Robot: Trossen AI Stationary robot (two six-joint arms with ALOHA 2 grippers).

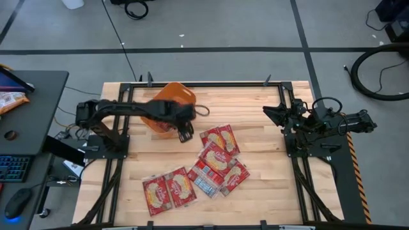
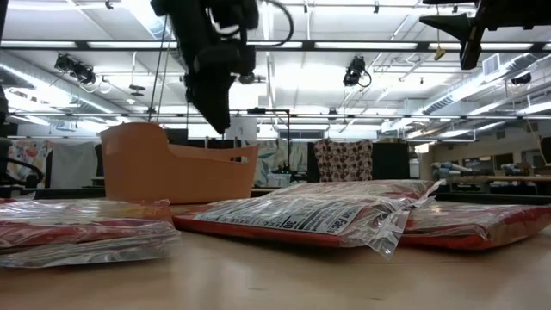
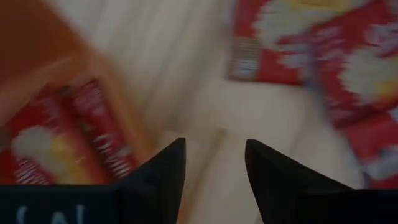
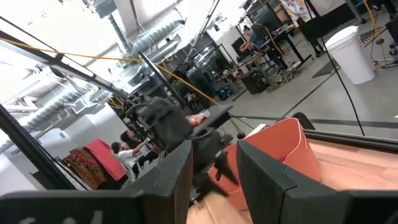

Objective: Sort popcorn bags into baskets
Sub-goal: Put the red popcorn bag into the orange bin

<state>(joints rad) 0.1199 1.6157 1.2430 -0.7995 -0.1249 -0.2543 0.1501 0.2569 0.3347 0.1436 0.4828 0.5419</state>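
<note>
Several red popcorn bags (image 1: 217, 160) lie flat on the wooden table in a loose cluster, and two more (image 1: 167, 190) lie nearer the near edge. In the low view the bags (image 2: 310, 215) fill the foreground. The orange basket (image 1: 176, 94) stands toward the far edge, left of centre, and the left wrist view shows red bags (image 3: 56, 137) inside it. My left gripper (image 1: 186, 136) hangs open and empty above bare table, between the basket (image 3: 25, 37) and the cluster (image 3: 323, 50). My right gripper (image 1: 268, 112) waits open and raised at the right side.
The bare table top (image 1: 268, 191) has free room right of the cluster and along its far right part. A black frame (image 1: 211, 84) runs along the table's far edge. A desk with a keyboard (image 1: 13, 167) stands off to the left.
</note>
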